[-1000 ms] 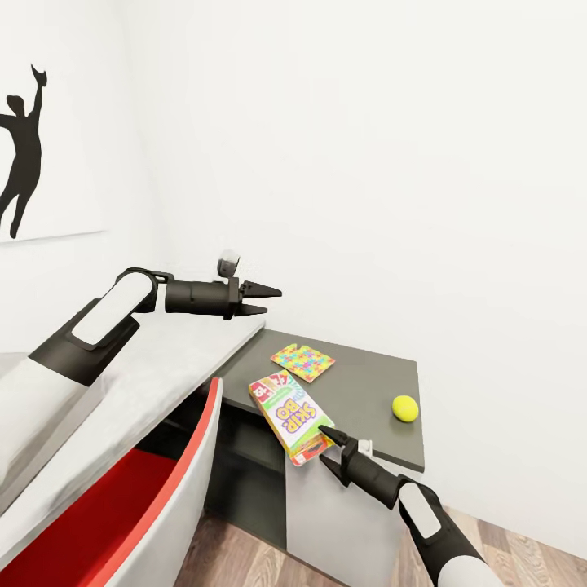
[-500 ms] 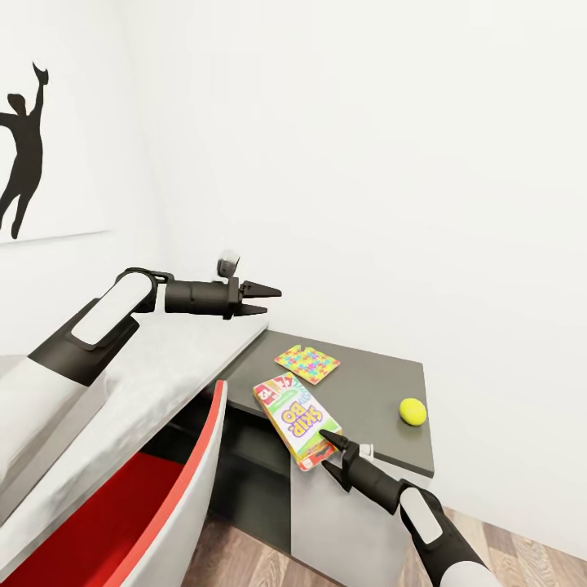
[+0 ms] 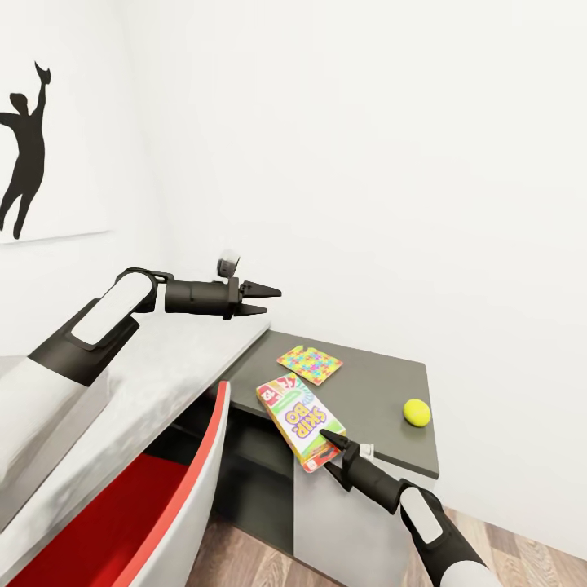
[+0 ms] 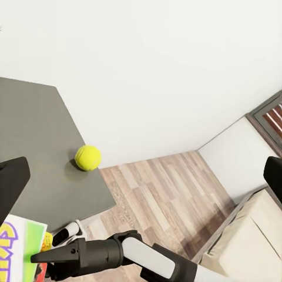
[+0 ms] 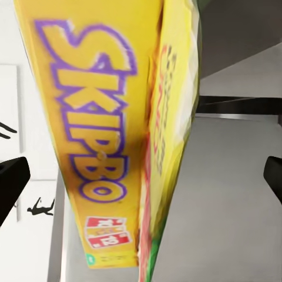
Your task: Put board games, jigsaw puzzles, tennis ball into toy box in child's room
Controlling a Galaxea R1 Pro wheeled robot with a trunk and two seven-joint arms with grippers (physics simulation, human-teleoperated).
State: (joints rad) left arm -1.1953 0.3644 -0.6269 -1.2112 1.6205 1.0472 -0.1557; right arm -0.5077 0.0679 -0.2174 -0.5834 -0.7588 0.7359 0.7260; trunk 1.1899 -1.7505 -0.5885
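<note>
SKIP-BO box (image 5: 111, 135): cut off by the right wrist view's edge at one end, lettering blurred, small print too soft to read; in the left wrist view only a corner (image 4: 20, 249) shows.
Right gripper (image 3: 328, 453): in the head view, one fingertip lies over the box's end and the other sits below; contact cannot be told.
Right gripper's fingertips (image 5: 13, 179): cut by both side edges.
Poster (image 3: 24, 155): silhouette cut off at the head view's left edge.
Table (image 3: 383, 383): near front partly hidden by the right arm.
Red-lined seat (image 3: 122, 522): runs off the bottom edge.
</note>
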